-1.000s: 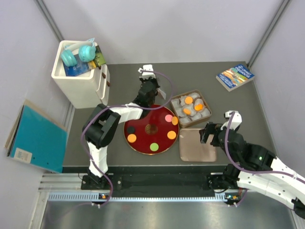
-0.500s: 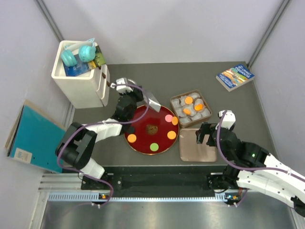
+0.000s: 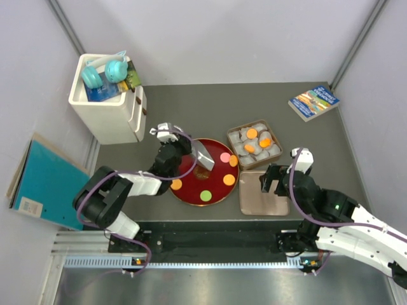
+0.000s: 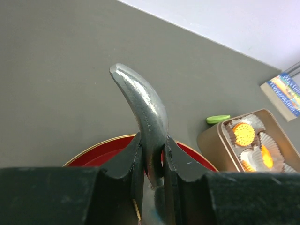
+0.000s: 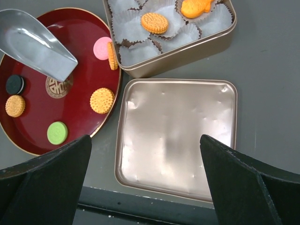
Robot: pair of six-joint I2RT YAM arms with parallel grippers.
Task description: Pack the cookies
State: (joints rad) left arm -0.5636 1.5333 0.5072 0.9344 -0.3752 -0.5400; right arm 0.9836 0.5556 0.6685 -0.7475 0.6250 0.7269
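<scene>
Here, ten cookies point(image 3: 229, 180) can be counted, one of them a green one behind the tin. Six lie on the red plate point(image 5: 84, 70) — three orange, one green cookie point(image 5: 57, 132), one pink cookie point(image 5: 102, 48) and one black cookie point(image 5: 14, 85). Three more orange ones sit in white paper cups point(image 5: 140, 47) inside the tin point(image 5: 187, 52), one of them fish-shaped point(image 5: 197, 7).

The left gripper point(image 4: 153, 150) is clamped on the handle of a metal scoop point(image 5: 35, 44), whose bowl hangs over the plate's far-left part. The pink cookie and an orange one leaning on the rim lie between scoop and tin; the rest lie nearer the table's point(image 3: 191, 108) near edge. From above, the left arm hides the black cookie.

The right gripper point(image 3: 272, 180), jaws wide and holding nothing, hovers over the tin lid point(image 5: 176, 140) at the near edge. The lid lies just beside the plate.

A white bin point(image 3: 108, 108) stands at the far-left corner and a book point(image 3: 313, 101) at the far-right.
</scene>
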